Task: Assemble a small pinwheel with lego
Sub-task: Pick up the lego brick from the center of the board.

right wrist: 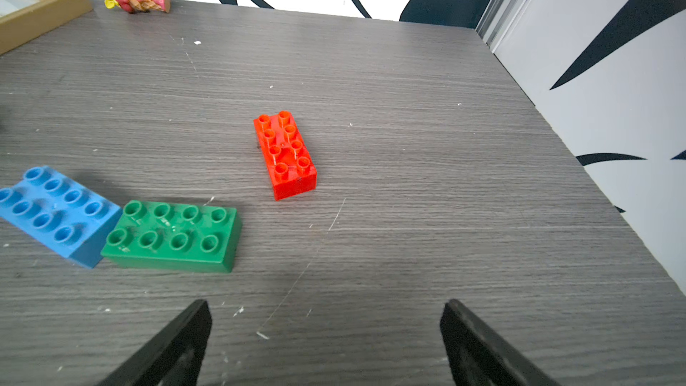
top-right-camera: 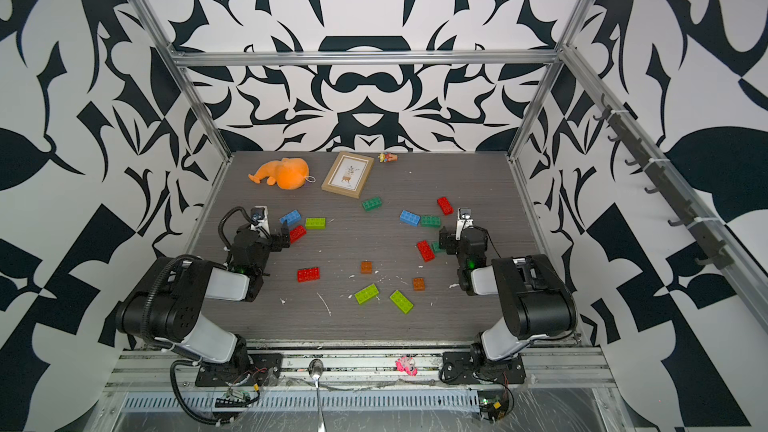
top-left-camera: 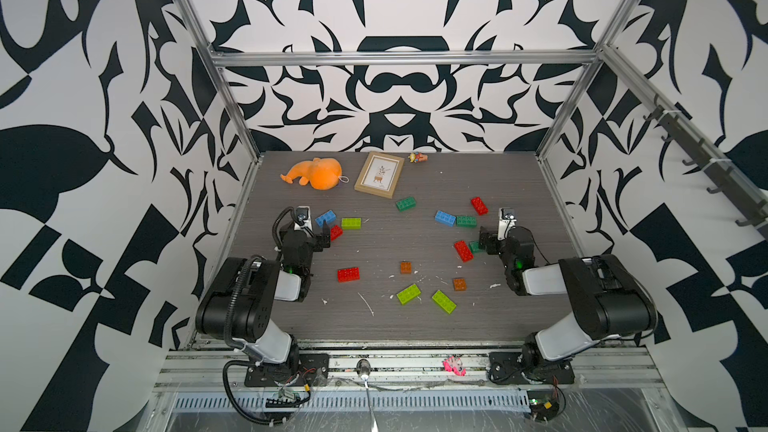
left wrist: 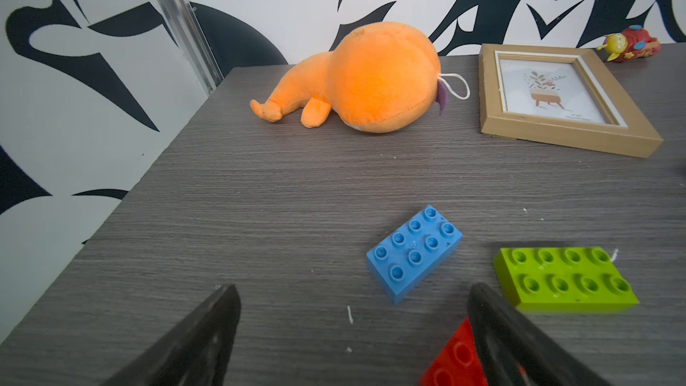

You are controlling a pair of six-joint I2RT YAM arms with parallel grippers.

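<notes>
Loose lego bricks lie scattered on the grey table (top-left-camera: pixel 374 326). My left gripper (top-left-camera: pixel 326 238) (left wrist: pixel 354 293) is open and empty, low over the table. A red brick (left wrist: pixel 456 360) lies against one of its fingers, with a blue brick (left wrist: pixel 414 252) and a lime brick (left wrist: pixel 564 278) just beyond. My right gripper (top-left-camera: pixel 484 241) (right wrist: pixel 326 306) is open over bare table, with a red brick (right wrist: pixel 286 155), a dark green brick (right wrist: pixel 172 235) and a blue brick (right wrist: pixel 55 213) ahead of it. Mid-table lie a red brick (top-left-camera: pixel 348 274), two orange-brown squares (top-left-camera: pixel 406 267) (top-left-camera: pixel 459 284) and two lime bricks (top-left-camera: pixel 408 293) (top-left-camera: pixel 444 301).
An orange plush toy (top-left-camera: pixel 316 173), a picture frame (top-left-camera: pixel 379 174) and a small toy figure (top-left-camera: pixel 417 157) lie along the back edge. Patterned walls and metal posts close in three sides. A further red brick (top-left-camera: pixel 463 251) and a green one (top-left-camera: pixel 475 247) lie beside the right gripper.
</notes>
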